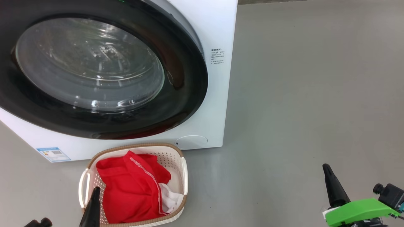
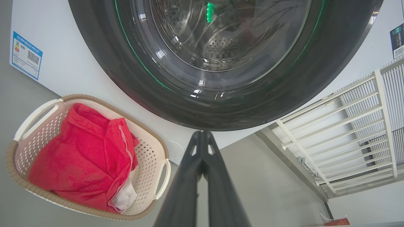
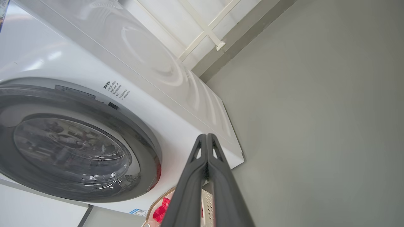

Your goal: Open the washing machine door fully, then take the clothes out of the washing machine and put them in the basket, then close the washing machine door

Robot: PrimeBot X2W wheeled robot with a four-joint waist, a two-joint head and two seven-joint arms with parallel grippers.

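Observation:
The white washing machine (image 1: 217,104) stands at upper left, its round black-rimmed door (image 1: 94,69) lying flat against the front. On the floor just before it sits the cream basket (image 1: 176,157), with the red and white clothes (image 1: 132,186) piled inside. My left gripper (image 1: 94,197) is shut and empty, its tip over the basket's near left side. Off on the grey floor to the right, my right gripper (image 1: 326,168) is shut and empty too. The left wrist view has the basket (image 2: 154,151), clothes (image 2: 85,151), door (image 2: 221,94) and shut fingers (image 2: 202,135); the right wrist view has the door (image 3: 72,151) and shut fingers (image 3: 206,138).
Grey floor (image 1: 309,94) spreads wide to the right of the machine. A white barred frame (image 2: 347,132) stands by the wall past the machine. A blue label (image 1: 53,154) marks the machine's lower front corner.

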